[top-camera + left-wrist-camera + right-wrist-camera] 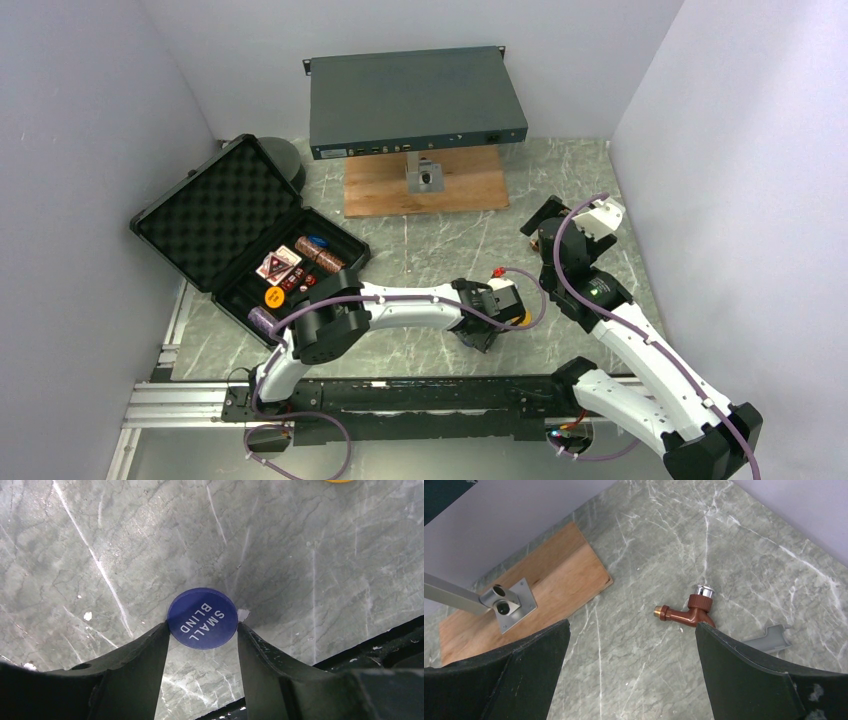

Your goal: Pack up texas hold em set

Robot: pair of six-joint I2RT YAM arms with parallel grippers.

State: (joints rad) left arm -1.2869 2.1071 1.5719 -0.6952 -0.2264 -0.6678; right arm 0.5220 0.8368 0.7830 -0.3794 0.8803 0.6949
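The black foam-lined briefcase (215,215) lies open at the left. Its tray holds a red card deck (278,265), an orange disc (273,297), a brown chip roll (322,257), a purple chip roll (262,320) and tiny red dice (297,280). A blue disc (202,617) marked SMALL BLIND lies flat on the marble table. My left gripper (202,626) has a fingertip against each side of its rim, low over the table's near middle (490,325). A yellow-orange disc (339,481) peeks in just beyond. My right gripper (631,630) hangs open above bare marble, holding nothing.
A big flat grey metal box (415,100) stands on a post over a wooden board (425,180) at the back. A black round spool (283,160) sits behind the briefcase. A brown tap (689,611) and a grey plastic piece (771,637) lie near my right gripper.
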